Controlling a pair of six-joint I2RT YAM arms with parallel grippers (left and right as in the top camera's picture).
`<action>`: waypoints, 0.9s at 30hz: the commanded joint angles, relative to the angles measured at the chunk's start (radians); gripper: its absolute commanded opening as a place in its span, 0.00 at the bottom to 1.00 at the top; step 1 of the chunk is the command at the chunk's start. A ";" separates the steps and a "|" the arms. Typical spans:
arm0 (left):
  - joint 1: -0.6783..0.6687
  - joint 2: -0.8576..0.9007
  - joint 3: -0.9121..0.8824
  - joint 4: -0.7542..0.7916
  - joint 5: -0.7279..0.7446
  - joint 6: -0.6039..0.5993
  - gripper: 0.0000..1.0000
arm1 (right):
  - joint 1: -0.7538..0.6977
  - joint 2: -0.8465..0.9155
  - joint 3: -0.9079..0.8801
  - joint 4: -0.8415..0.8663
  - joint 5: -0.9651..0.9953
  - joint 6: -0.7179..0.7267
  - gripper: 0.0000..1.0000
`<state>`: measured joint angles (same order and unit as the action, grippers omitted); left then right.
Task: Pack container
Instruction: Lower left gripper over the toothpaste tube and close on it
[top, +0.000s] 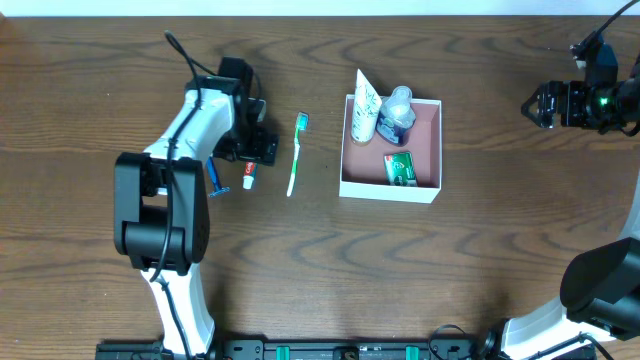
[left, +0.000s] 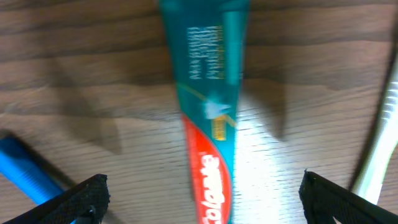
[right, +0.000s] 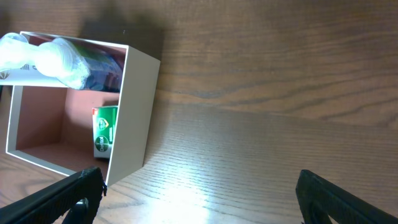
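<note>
The container (top: 432, 190), white outside and pink inside, sits right of centre and holds a white tube (top: 365, 105), a clear bottle (top: 397, 112) and a green packet (top: 400, 167). It also shows in the right wrist view (right: 134, 112). A red and teal toothpaste tube (left: 208, 124) lies on the table, small in the overhead view (top: 248, 176). My left gripper (left: 202, 199) is open, low over the toothpaste, its fingers either side of it. A green toothbrush (top: 296, 152) and a blue razor (top: 215, 178) lie beside it. My right gripper (right: 199, 199) is open and empty, to the right of the container.
The razor's blue handle (left: 25, 171) lies left of my left fingers and the toothbrush handle (left: 379, 149) right of them. The table (top: 320, 260) is dark wood. My right arm (top: 590, 100) hangs at the far right edge.
</note>
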<state>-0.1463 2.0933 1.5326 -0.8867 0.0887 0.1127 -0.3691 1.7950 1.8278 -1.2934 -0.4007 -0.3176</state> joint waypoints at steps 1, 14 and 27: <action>-0.008 0.011 -0.008 0.008 -0.030 -0.007 0.98 | 0.008 -0.001 0.001 -0.001 -0.015 0.011 0.99; -0.006 0.011 -0.038 0.026 -0.030 -0.020 0.98 | 0.008 -0.001 0.001 -0.001 -0.015 0.011 0.99; -0.006 0.013 -0.044 0.028 -0.029 -0.020 0.98 | 0.008 -0.001 0.001 -0.001 -0.015 0.011 0.99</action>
<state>-0.1574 2.0933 1.4975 -0.8562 0.0708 0.1017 -0.3691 1.7954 1.8278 -1.2934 -0.4007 -0.3176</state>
